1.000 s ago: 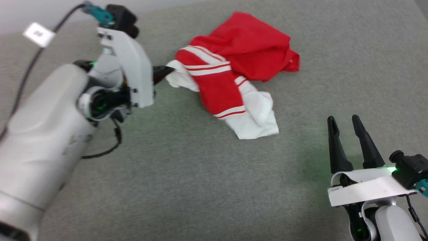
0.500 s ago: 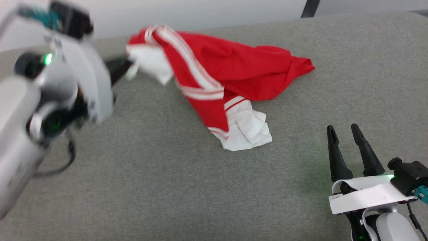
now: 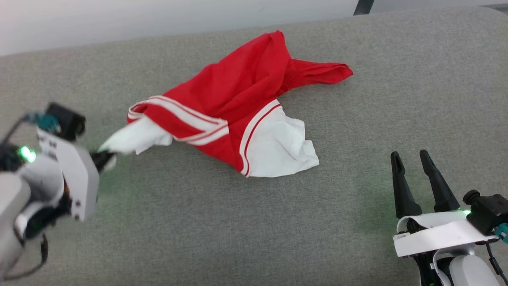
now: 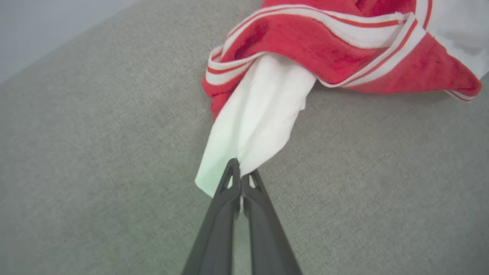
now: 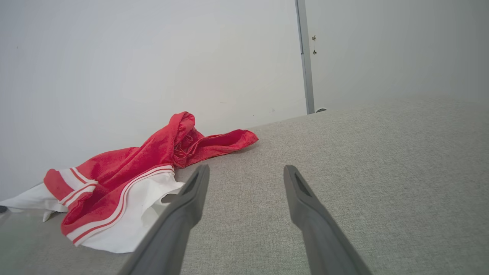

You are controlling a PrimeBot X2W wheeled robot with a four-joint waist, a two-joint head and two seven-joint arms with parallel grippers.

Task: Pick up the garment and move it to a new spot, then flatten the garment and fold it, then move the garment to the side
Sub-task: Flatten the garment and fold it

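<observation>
The left gripper [image 4: 240, 170] has its two dark fingers pinched shut on the tip of a white sleeve [image 4: 256, 124] of the garment [image 3: 222, 105], close to the left edge of the grey padded surface [image 3: 254, 226]. From that pinch the sleeve stretches toward the rest of the jersey, a crumpled red heap with striped trim lying mid-surface toward the far edge; no lettering shows. The right gripper [image 3: 411, 153] hovers by the near right corner, fingers spread wide and empty, well apart from the cloth. The task looks early: the grasp is made and the move apparently under way, while flattening, folding and setting aside remain.
</observation>
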